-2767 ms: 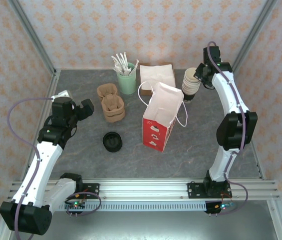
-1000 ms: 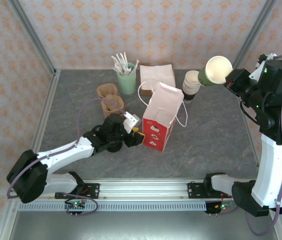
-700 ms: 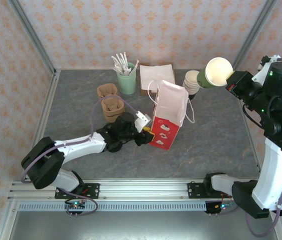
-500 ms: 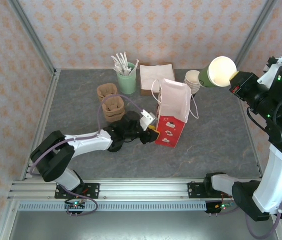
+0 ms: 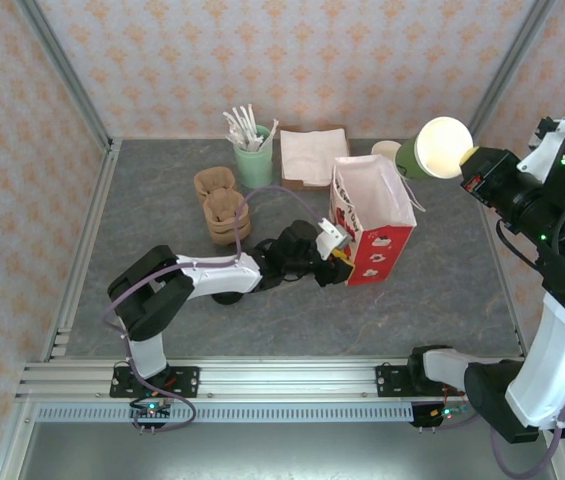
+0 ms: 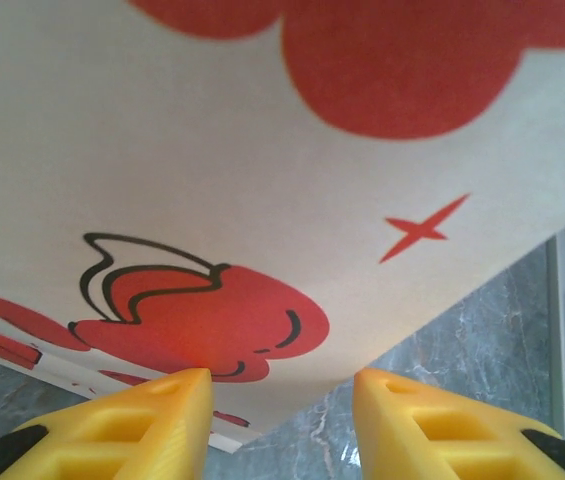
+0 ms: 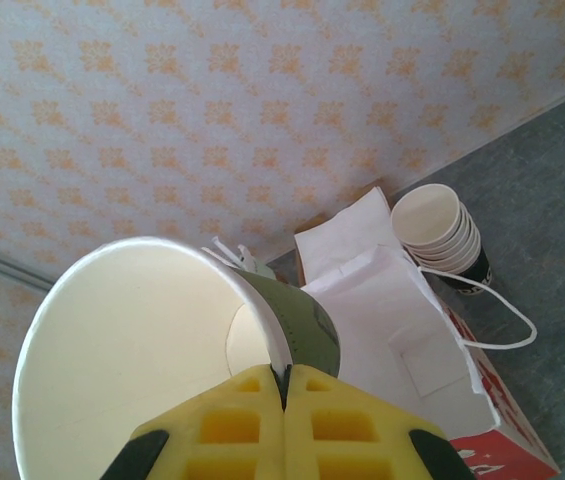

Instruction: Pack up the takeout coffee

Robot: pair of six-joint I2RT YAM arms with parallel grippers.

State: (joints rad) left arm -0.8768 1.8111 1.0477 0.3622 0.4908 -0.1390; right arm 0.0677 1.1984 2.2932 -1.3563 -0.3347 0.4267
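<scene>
left jaws parted beside paper bag [image 5: 374, 238] | right jaws pinching coffee cup [image 7: 132, 340] rim

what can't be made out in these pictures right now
- Inside of the paper bag: in the top external and right wrist views its own walls hide the bottom, so I cannot tell what it contains.
- Whether the left gripper touches the bag: in the left wrist view it is too close and blurred to tell.
- Stack of cups: in the top external view it is mostly behind the paper bag.
</scene>
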